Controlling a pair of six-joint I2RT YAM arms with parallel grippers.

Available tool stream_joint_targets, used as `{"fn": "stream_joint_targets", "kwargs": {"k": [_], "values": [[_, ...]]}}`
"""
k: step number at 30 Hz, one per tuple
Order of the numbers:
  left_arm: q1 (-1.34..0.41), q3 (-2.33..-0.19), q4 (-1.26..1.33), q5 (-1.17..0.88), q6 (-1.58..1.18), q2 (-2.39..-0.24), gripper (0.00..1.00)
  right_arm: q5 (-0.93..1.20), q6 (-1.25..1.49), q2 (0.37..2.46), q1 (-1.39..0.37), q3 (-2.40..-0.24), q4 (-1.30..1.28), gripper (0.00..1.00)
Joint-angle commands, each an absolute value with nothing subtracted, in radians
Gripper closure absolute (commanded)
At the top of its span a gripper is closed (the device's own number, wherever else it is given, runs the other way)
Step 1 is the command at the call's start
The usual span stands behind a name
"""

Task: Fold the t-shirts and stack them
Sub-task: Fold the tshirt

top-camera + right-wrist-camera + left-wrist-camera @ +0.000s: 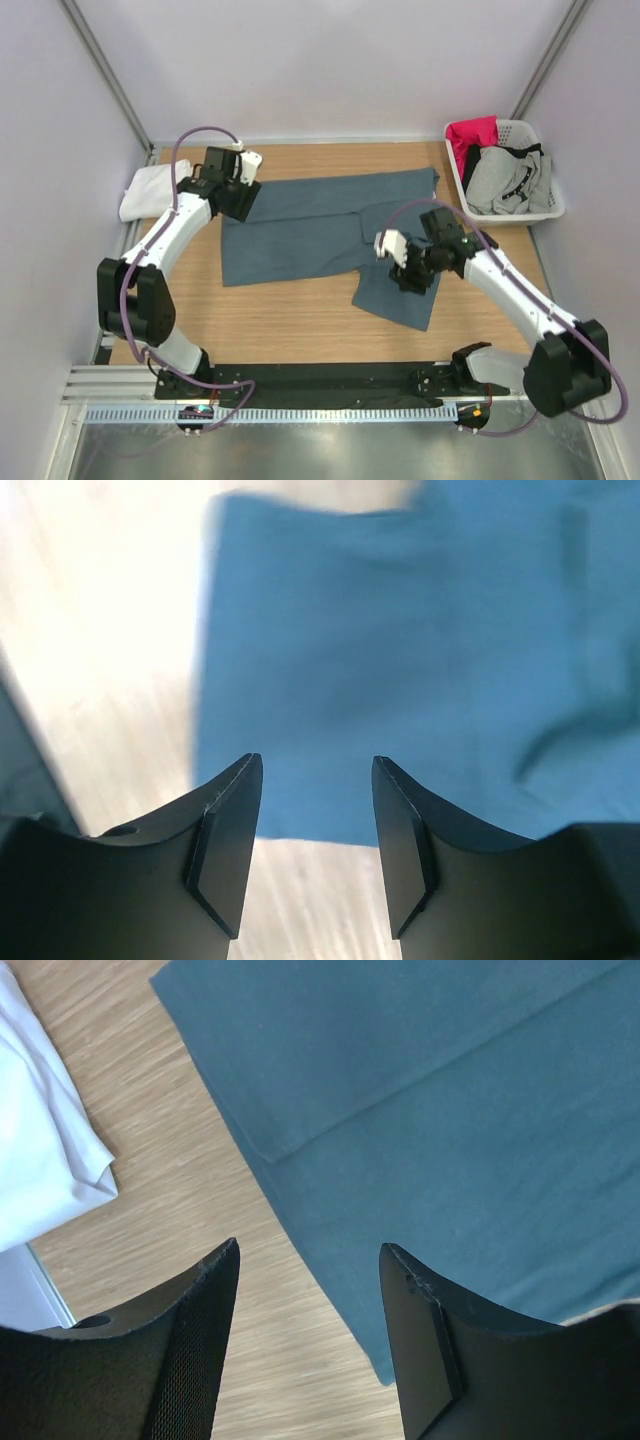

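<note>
Slate-blue tee [320, 225] lies flat on table [300, 320]; white tee [148, 190] at left edge. Left gripper [308, 1250], right gripper [316, 762]: jaws spread, empty.

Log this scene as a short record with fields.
blue t-shirt: spread on the table, partly folded
white t-shirt: folded, at far-left edge, apart from the blue one
left fingers: open, empty, over the blue t-shirt's left edge
right fingers: open, empty, over its near right part
basket: far right, holding pink and grey clothes

Empty left claw [308, 1248] over slate-blue tee [450, 1110]
</note>
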State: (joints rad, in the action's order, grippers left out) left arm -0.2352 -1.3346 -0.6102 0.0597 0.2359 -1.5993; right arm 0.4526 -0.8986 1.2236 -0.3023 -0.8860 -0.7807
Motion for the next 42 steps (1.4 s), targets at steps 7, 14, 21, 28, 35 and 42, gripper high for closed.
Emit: {"fn": "stream_joint_targets", "kwargs": {"k": [7,14,21,28,35,42], "values": [[-0.232,-1.313,-0.575,0.081,0.235,-1.470,0.40,0.382,-1.192,0.999,-0.462,-0.727,-1.040,0.46],[-0.232,-1.313,-0.584,0.091,0.236,-1.451,0.40,0.296,-1.279,0.977,-0.463,-0.632,-1.039,0.47],[-0.233,-1.336,-0.584,0.109,0.241,-1.463,0.40,0.319,-1.258,1.025,-0.465,-0.614,-1.000,0.48],[-0.233,-1.327,-0.586,0.118,0.233,-1.479,0.39,0.299,-1.278,1.090,-0.463,-0.597,-0.965,0.51],[-0.230,-1.309,-0.588,0.138,0.244,-1.474,0.39,0.291,-1.290,1.141,-0.465,-0.578,-0.927,0.53],[-0.203,-1.308,-0.627,0.118,0.186,-1.483,0.38,0.285,-1.284,1.173,-0.465,-0.565,-0.862,0.59]]}}
